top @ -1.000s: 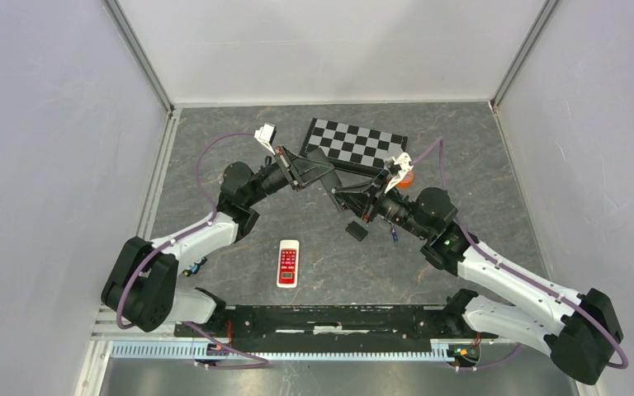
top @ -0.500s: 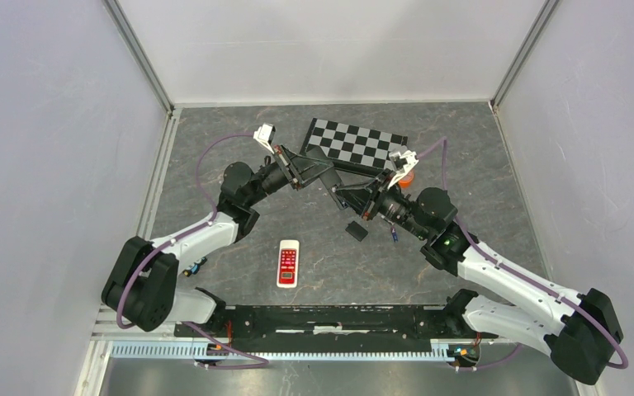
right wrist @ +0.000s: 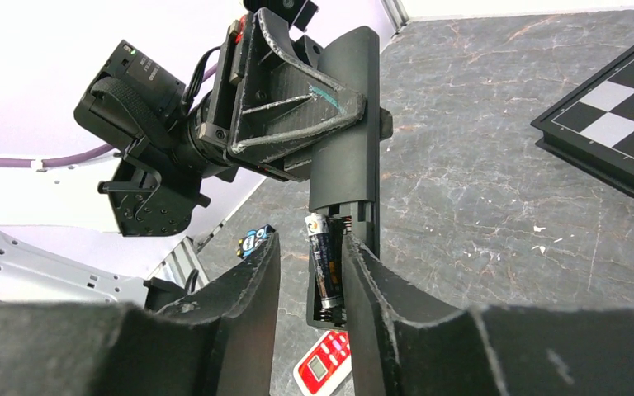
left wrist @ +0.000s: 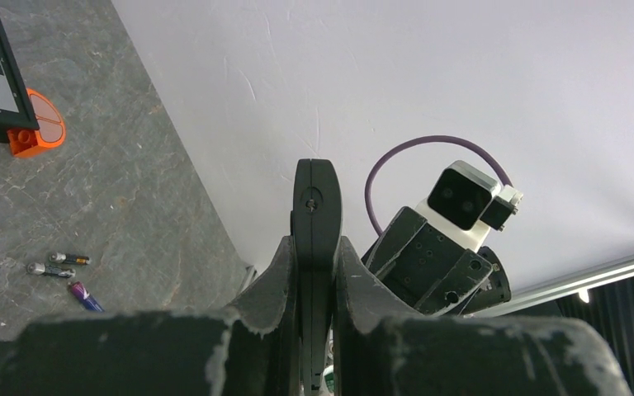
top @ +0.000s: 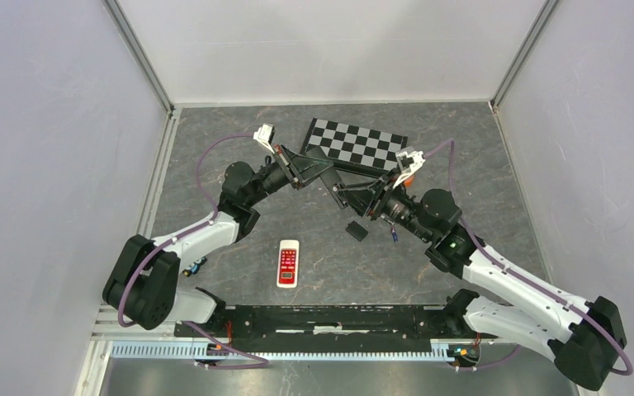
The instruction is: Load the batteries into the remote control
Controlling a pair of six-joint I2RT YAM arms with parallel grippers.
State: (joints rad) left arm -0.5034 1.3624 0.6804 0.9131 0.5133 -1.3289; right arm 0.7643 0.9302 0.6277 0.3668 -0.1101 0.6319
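Note:
My left gripper [left wrist: 314,272] is shut on a black remote control [left wrist: 315,214], held in the air above the table's middle [top: 333,183]. Its open battery bay faces my right gripper [right wrist: 309,285]. One battery [right wrist: 324,264] lies in the bay, slightly tilted, close to the right finger [right wrist: 371,305] and apart from the left one. The right jaws stand apart, so that gripper is open [top: 345,193]. More batteries [left wrist: 49,269] lie loose on the table, one of them purple [left wrist: 85,295], by the right arm [top: 394,235].
A red-and-white remote [top: 287,262] lies near the front. A small black cover [top: 356,231] rests beside it. At the back is a chequered board [top: 355,142] with an orange piece [left wrist: 35,124] at its corner. A small blue item [top: 191,267] sits by the left arm's base.
My right gripper's jaws have spread apart, with the battery left lying in the remote's bay. The right wrist shifted slightly to the right. The left arm stayed still.

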